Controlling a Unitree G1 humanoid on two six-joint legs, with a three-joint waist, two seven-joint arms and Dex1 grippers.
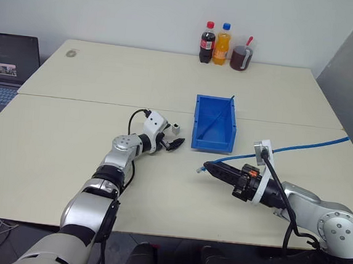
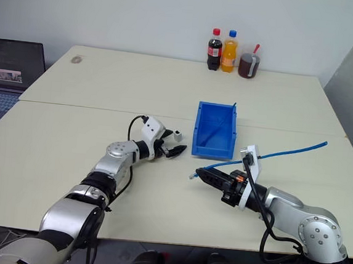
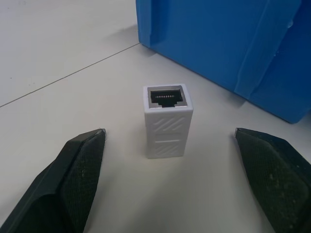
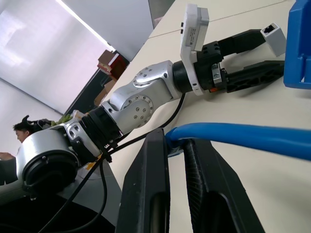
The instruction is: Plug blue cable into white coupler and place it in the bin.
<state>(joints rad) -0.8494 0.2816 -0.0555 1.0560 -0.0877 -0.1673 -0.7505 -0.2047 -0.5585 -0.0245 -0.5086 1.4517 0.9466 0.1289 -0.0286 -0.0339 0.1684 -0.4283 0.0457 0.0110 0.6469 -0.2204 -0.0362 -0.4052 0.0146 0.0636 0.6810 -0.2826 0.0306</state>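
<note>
At frame centre, the left claw (image 1: 174,145) is spread wide around the upright white coupler (image 3: 167,121), whose dark socket the left wrist view reveals, beside the bin (image 1: 214,124). The right wrist view shows the right claw (image 1: 209,167) pinching the blue cable (image 4: 233,137) over the table (image 1: 70,141).

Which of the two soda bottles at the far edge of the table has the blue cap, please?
The orange soda bottle, the right one of the pair, beside the dark jug. The cola bottle left of it has a red cap.
</note>
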